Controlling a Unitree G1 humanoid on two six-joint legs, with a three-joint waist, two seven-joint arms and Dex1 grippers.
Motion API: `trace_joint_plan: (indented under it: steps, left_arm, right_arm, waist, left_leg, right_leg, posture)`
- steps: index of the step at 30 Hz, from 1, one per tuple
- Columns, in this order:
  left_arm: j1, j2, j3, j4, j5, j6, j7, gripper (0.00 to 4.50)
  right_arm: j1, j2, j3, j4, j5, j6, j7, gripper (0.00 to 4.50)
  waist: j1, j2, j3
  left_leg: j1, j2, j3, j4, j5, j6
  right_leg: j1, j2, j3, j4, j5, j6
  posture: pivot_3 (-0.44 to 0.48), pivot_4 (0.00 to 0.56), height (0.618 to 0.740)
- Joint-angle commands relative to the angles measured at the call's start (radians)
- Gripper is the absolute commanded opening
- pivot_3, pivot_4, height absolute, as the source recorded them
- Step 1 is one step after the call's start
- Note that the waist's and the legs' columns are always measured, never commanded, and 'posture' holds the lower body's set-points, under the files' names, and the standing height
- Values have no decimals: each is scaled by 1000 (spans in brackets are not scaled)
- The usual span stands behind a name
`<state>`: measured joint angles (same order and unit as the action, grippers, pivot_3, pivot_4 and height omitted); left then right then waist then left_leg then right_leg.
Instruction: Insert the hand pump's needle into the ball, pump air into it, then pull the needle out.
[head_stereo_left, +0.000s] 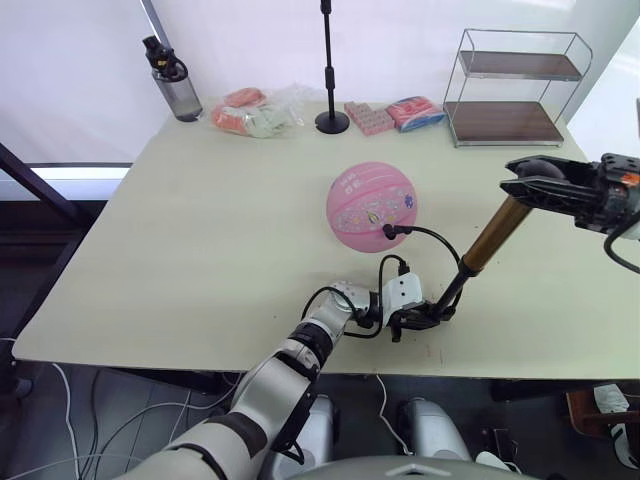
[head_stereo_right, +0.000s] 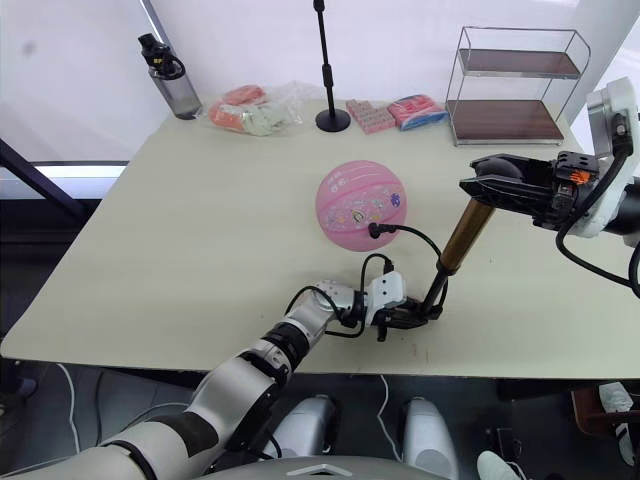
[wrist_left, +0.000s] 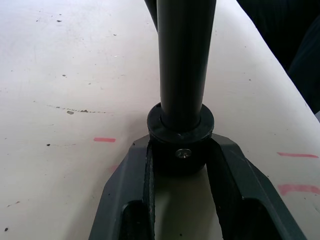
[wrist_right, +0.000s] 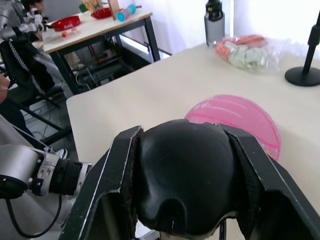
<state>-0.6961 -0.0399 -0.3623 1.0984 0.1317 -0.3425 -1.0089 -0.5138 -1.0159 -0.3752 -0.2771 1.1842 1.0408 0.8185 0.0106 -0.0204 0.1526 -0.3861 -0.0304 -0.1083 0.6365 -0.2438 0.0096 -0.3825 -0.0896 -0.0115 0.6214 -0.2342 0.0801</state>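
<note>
I had the slim gold-bronze hand pump (head_stereo_left: 492, 237) standing tilted on the beige table (head_stereo_left: 200, 250), its black base near the front edge and its black handle up to my right. My left gripper (head_stereo_left: 425, 317) was pinched on the pump's black bottom cap; in the left wrist view both black fingers (wrist_left: 131, 185) pressed against that cap from either side. My right gripper (wrist_right: 187, 175) was clamped over the rounded black handle at the top, a finger on each side of it. The thin black hose (head_stereo_left: 440, 240) looped from the pump's base up to the pink ball with cartoon prints (head_stereo_left: 370, 206), which sat mid-table, just beyond the left gripper. The hose's black fitting touched the ball's near side; the needle itself was too small to make out. At the far edge sat a dark water bottle (head_stereo_left: 175, 85), a black stand (head_stereo_left: 331, 120), pink packets (head_stereo_left: 415, 112) and a wire shelf rack (head_stereo_left: 512, 90).
</note>
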Motion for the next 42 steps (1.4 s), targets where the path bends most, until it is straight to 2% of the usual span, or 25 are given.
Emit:
trace_joint_plan:
  steps: [1, 9, 14, 28, 33, 42]
  left_arm:
    - [79, 53, -42, 135, 83, 89, 27, 1035]
    - [82, 50, -47, 136, 87, 90, 25, 1035]
    - [80, 53, -51, 138, 95, 95, 24, 1035]
    - [80, 57, -54, 140, 109, 114, 22, 1035]
    - [79, 58, -50, 140, 109, 117, 23, 1035]
    - [84, 58, -49, 141, 110, 119, 20, 1035]
  right_arm:
    - [-49, -14, -65, -36, 41, -22, -14, 1919]
    - [140, 83, 13, -150, -33, -61, -42, 1919]
    - [276, 123, 133, -161, -202, -165, -7, 1919]
    - [401, 255, 416, -62, -526, -387, 48, 1919]
    - [412, 259, 407, -62, -538, -404, 79, 1919]
    - [249, 166, 182, -111, -351, -286, 101, 1919]
  waist:
    - [3, 0, 0]
    - [3, -5, -3]
    - [2, -8, -8]
    - [-4, -12, -18]
    - [-5, -12, -20]
    - [-1, -8, -16]
  left_leg:
    - [0, 0, 0, 0, 0, 0]
    - [0, 0, -1, 0, 0, 0]
    - [3, 1, -1, 0, 0, 0]
    - [5, 3, -2, 0, -3, -4]
    - [6, 3, -2, 0, -3, -5]
    - [4, 2, -2, 0, -3, -5]
  right_leg:
    - [0, 0, 0, 0, 0, 0]
    - [1, 1, -1, 0, 0, 0]
    - [3, 1, -1, 0, 0, 0]
    - [4, 3, -1, 0, 0, 0]
    - [4, 3, -1, 0, 0, 0]
    - [4, 2, -2, 0, -2, -3]
  posture:
    - [0, 150, 731]
    - [0, 150, 731]
    - [0, 150, 731]
    - [0, 150, 731]
    - [0, 150, 731]
    - [0, 150, 731]
